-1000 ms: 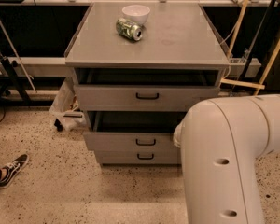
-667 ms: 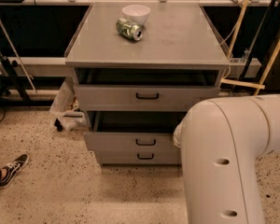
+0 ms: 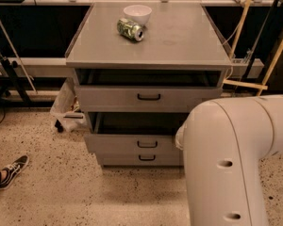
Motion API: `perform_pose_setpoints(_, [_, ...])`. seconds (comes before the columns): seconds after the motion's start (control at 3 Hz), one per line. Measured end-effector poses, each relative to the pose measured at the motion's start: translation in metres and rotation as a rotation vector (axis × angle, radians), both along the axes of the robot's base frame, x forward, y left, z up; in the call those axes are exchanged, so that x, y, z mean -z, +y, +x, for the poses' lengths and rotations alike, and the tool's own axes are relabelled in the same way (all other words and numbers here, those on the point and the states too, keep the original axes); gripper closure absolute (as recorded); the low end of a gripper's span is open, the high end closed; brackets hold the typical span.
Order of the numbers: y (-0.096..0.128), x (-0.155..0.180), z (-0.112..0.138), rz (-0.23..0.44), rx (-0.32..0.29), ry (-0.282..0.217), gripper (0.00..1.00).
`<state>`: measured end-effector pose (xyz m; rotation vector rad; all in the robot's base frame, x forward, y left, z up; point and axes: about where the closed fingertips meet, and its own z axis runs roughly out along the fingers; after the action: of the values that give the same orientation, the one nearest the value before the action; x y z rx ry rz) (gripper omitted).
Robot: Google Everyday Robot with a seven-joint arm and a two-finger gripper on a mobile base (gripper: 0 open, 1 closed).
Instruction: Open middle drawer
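Slight change detected against the earlier pictures, middle drawer (image 3: 118,144) front pulled out a little further, white arm (image 3: 226,164) at the same lower-right station, gripper out of view, no item displaced.

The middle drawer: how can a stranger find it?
With the gripper out of view, find the grey cabinet under the white bowl. The middle drawer is second of three fronts, pulled out below the widest and above the smallest.

Speckled terrazzo floor (image 3: 42,199); grey cabinet (image 3: 179,41) — dark shelving (image 3: 33,32) behind; 1 sneaker (image 3: 13,170) at left.
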<state>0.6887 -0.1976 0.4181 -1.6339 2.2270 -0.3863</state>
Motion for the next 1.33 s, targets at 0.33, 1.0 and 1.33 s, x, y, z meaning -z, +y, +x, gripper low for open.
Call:
perform_pose_setpoints(0.33, [0.0010,-0.0033,-0.0076,0.019,0.003,-0.005,1.00])
perform_pose_setpoints(1.0, [0.0010,-0.0014,-0.0098,0.016,-0.002,0.001,1.00])
perform_pose_setpoints(1.33, [-0.0006,0.0005,-0.0153,0.020,-0.002,0.002,1.00])
